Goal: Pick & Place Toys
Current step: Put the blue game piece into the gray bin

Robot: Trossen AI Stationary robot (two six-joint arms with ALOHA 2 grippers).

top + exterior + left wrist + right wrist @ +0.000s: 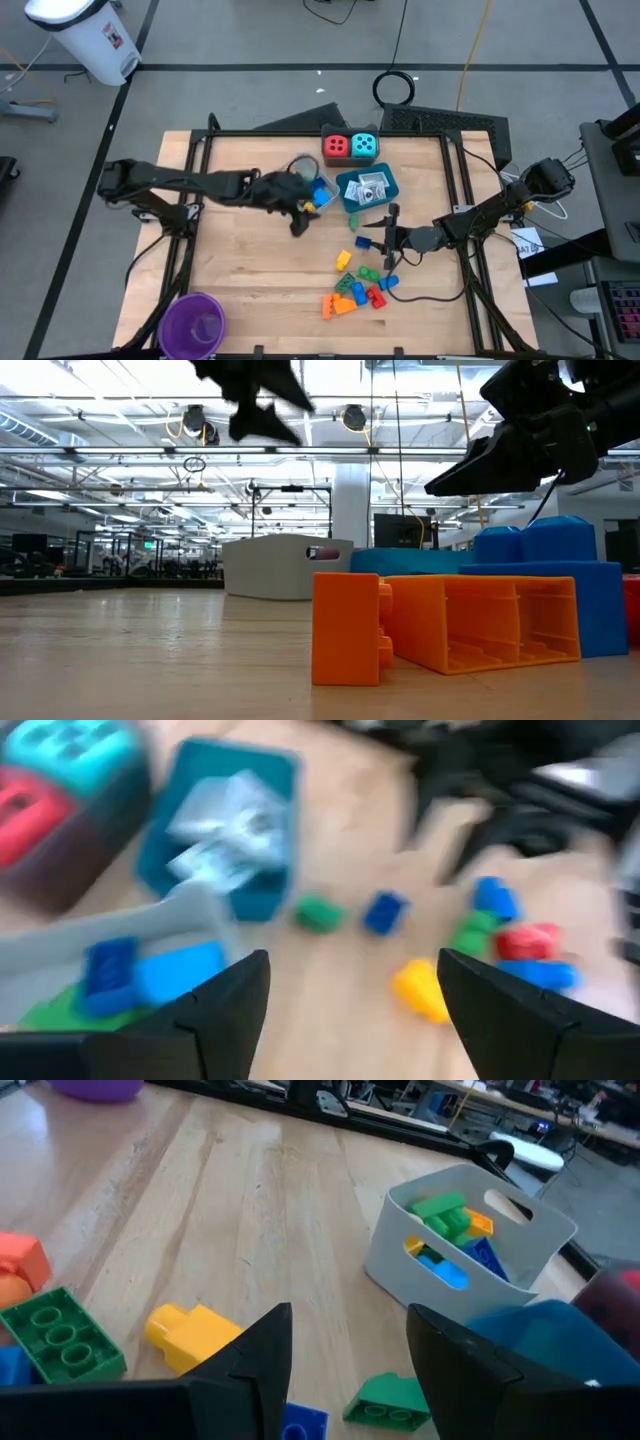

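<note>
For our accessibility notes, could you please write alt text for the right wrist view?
The right gripper, fingers apart and empty, hangs over a wooden table above a yellow plastic brick and green plastic brick. Beyond them stands a grey plastic bin holding green, yellow and blue bricks.

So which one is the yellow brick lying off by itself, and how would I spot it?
Start at the blue tray of white packets near the table's middle, then look toward the heap of coloured bricks nearer the front edge. The yellow brick lies between them, at the heap's upper edge. It is the only yellow one lying there, with one raised stud at its end.
</note>
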